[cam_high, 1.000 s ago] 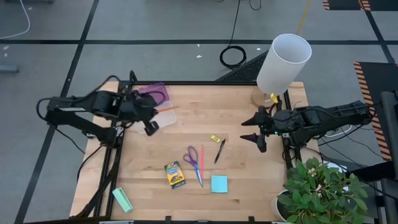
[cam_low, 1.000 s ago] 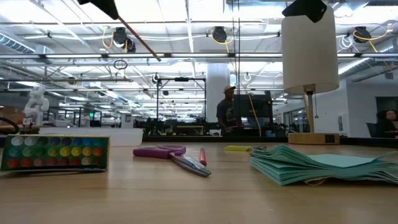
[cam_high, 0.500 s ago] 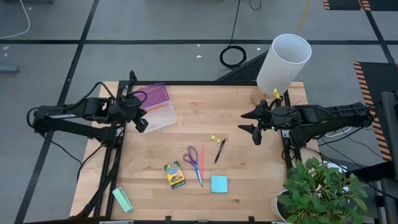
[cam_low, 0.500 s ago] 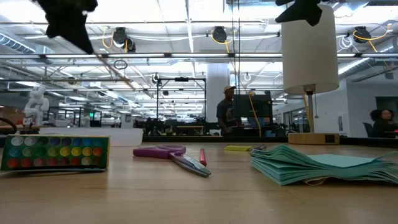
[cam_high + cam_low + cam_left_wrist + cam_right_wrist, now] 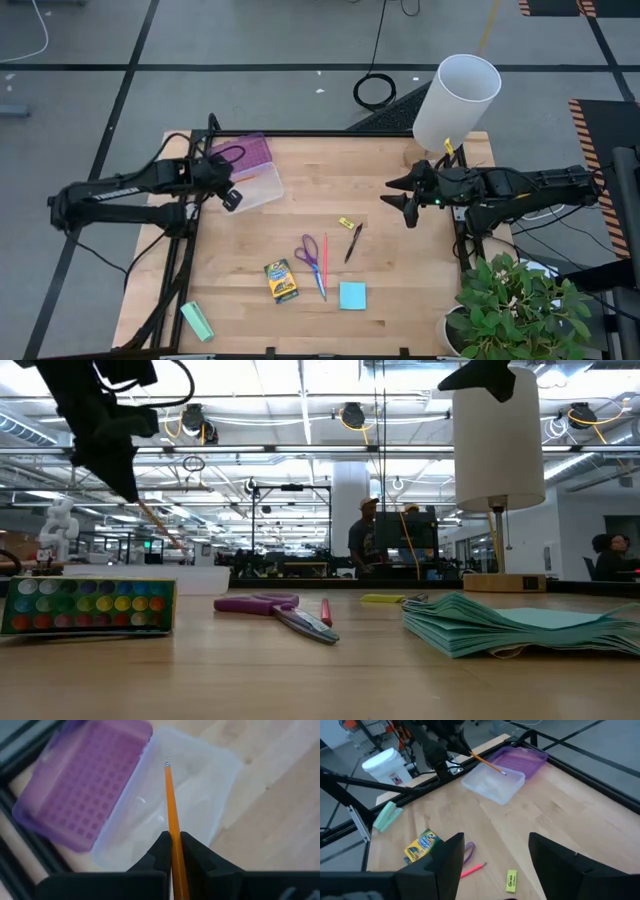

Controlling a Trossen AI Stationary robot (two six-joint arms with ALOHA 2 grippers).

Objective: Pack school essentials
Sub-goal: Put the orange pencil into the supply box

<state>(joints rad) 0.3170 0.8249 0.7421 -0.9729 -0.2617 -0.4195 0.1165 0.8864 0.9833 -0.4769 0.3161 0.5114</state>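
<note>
Here an orange pencil (image 5: 173,820) is held over the clear case (image 5: 200,805) by the left gripper (image 5: 172,851).

The pencil is pinched between closed fingers, its long axis running straight out from the jaws so that the tip hangs above the case's open tray, beside the purple lid (image 5: 80,790); a release is judged to call for little more than lowering along that axis. The case sits at the table's far left corner, just ahead of the left gripper. The right gripper (image 5: 404,203) is held spread and empty above the table's right side, nearer than the left to the black pen (image 5: 353,242), yellow piece (image 5: 346,222) and sticky-note pad (image 5: 352,295), which lie unpacked at mid-table with the scissors and crayon box.
</note>
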